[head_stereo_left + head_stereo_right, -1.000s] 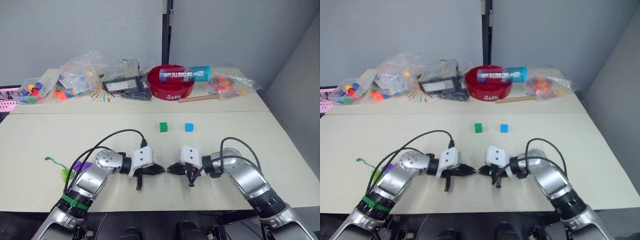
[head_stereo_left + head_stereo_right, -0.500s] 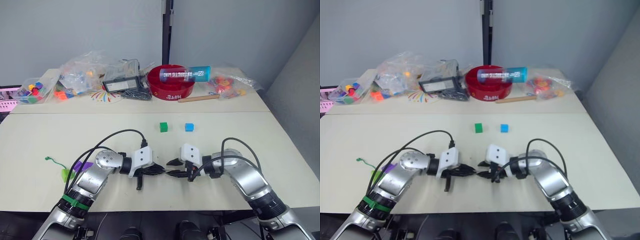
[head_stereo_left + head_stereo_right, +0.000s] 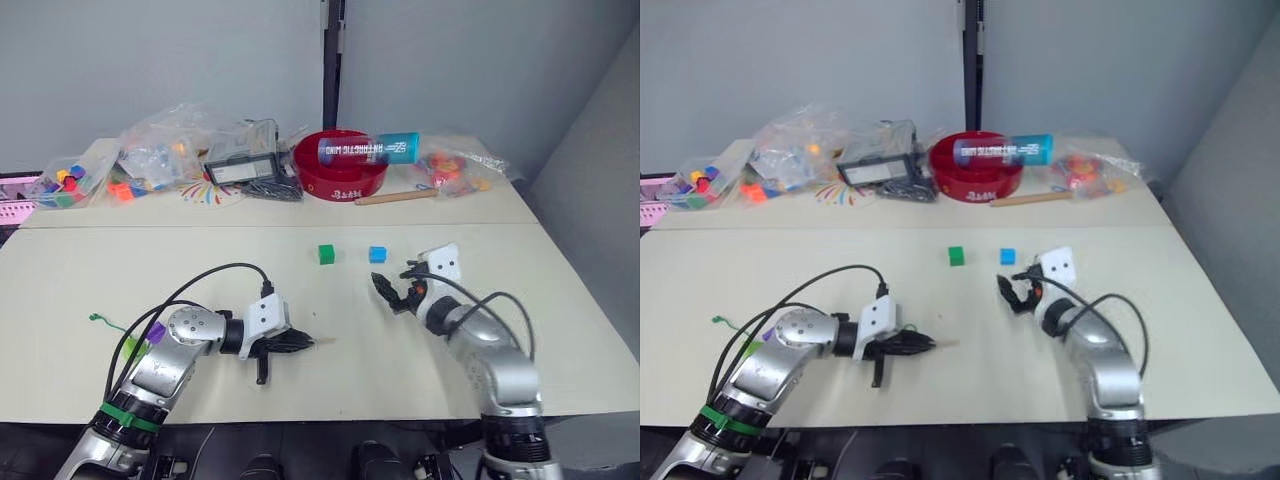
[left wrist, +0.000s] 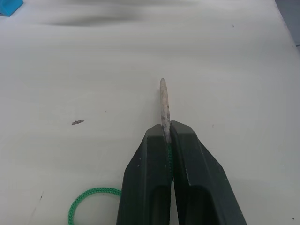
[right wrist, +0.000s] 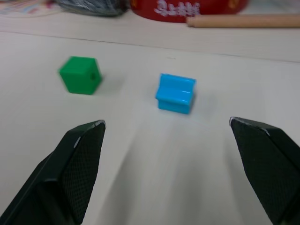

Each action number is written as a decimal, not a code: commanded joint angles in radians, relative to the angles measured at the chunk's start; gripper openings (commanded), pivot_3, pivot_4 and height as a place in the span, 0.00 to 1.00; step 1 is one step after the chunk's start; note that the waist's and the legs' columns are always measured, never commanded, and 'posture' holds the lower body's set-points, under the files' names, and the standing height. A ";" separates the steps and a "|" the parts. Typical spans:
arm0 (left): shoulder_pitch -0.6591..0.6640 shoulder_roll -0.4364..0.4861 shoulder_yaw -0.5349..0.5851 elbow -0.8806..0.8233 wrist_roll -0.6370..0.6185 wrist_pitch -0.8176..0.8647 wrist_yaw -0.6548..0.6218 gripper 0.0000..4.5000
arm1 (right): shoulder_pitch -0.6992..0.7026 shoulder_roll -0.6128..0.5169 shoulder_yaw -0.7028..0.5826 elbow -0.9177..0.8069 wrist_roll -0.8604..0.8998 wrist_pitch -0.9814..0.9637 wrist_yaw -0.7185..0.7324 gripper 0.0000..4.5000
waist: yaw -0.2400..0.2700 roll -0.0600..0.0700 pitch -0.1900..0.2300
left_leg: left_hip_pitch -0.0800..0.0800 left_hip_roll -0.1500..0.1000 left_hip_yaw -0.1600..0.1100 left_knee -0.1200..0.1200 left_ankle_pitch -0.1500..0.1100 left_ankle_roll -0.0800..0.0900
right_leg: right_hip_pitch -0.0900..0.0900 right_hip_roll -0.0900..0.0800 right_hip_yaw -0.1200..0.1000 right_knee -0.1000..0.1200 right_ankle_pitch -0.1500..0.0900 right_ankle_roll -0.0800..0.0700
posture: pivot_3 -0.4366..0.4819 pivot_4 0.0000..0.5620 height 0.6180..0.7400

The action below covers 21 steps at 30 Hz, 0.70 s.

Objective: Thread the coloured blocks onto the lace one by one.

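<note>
My left gripper [image 3: 297,342] lies low on the near table, shut on the lace's pale stiff tip [image 4: 163,103], which sticks out past the fingers. The green lace [image 3: 103,321] trails back to the left past my forearm, with a purple block [image 3: 155,331] and a lime green one [image 3: 130,348] beside it. A dark green block [image 3: 326,254] and a blue block [image 3: 377,254] sit side by side mid-table. My right gripper [image 3: 393,293] hovers just nearer than the blue block [image 5: 176,93], jaws wide open with nothing between them.
A red bowl [image 3: 340,168] with a blue-labelled tube [image 3: 370,149] across it stands at the back. A wooden stick [image 3: 397,197], a black device [image 3: 243,170] and clear bags of toy pieces [image 3: 155,150] line the far table.
My right gripper has opened wide and swung away from the left gripper, up towards the blue block. The left gripper has shifted slightly left and keeps its hold on the lace tip.
</note>
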 commanded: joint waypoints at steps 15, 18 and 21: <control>0.025 0.031 0.039 -0.065 -0.021 0.007 0.014 0.00 | -0.413 0.176 -0.022 0.808 -0.154 -0.458 -0.454 0.99 | -0.021 0.000 0.000 | 0.000 0.000 0.000 -0.001 0.001 -0.001 | -0.001 0.000 0.000 0.001 0.000 -0.001 | 0.48 0.27 1.00; 0.033 0.037 0.046 -0.070 -0.023 0.011 0.017 0.00 | -0.438 0.180 -0.033 0.869 -0.140 -0.523 -0.443 0.88 | -0.022 0.000 0.000 | 0.001 0.000 0.000 -0.001 0.001 -0.001 | 0.000 0.000 0.000 0.001 0.001 -0.001 | 0.48 0.27 1.00; 0.039 0.043 0.051 -0.074 -0.025 0.012 0.018 0.00 | -0.441 0.185 -0.024 0.882 -0.136 -0.550 -0.426 0.66 | -0.024 0.000 0.000 | 0.001 0.000 0.000 -0.001 0.001 -0.001 | 0.000 0.000 0.000 0.001 0.001 -0.001 | 0.48 0.27 1.00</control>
